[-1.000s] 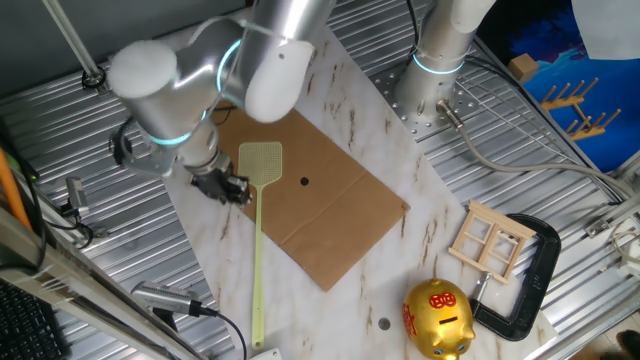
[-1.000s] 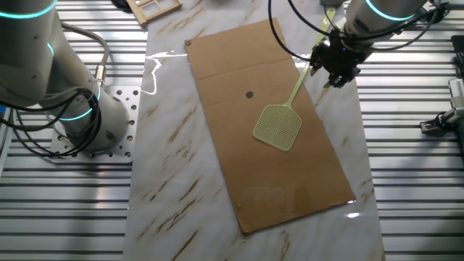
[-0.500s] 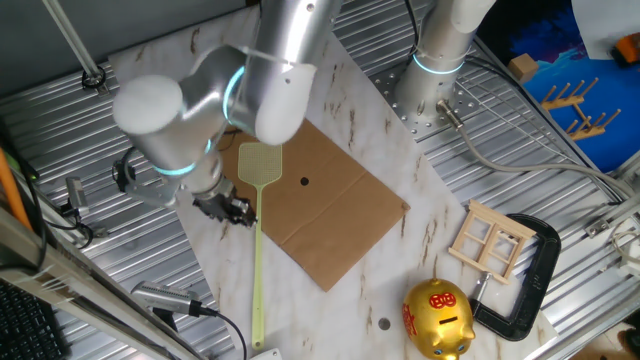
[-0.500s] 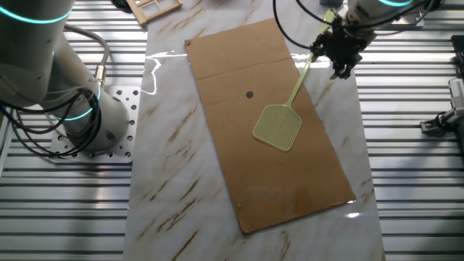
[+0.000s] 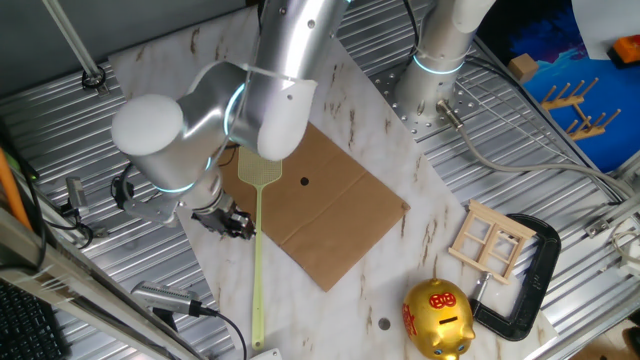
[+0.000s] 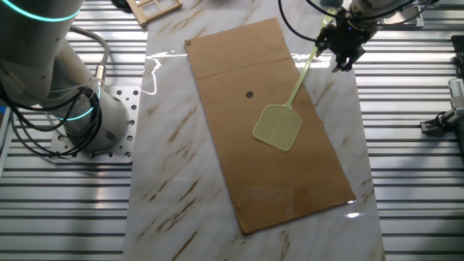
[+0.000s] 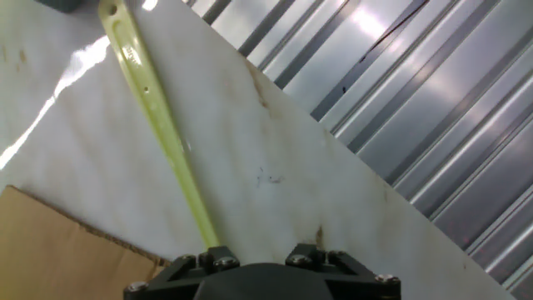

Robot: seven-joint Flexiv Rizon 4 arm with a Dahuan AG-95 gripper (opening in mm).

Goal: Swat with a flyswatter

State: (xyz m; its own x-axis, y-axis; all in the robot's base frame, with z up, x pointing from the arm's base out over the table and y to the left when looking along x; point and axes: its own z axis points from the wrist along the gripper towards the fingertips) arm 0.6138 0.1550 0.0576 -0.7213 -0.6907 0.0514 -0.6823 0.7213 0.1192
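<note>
Gripper (image 6: 344,52) low over the marble board (image 6: 168,174), right beside the long handle of the flyswatter (image 6: 278,126); the fingers are apart, not closed on the handle. Flyswatter flat, mesh head on the brown cardboard sheet (image 5: 330,215), handle running off onto the marble. Near 1 small dark dot (image 6: 250,94) on the cardboard. Farther out, gold piggy bank (image 5: 437,318), black clamp (image 5: 530,275), small wooden frame (image 5: 491,240).
</note>
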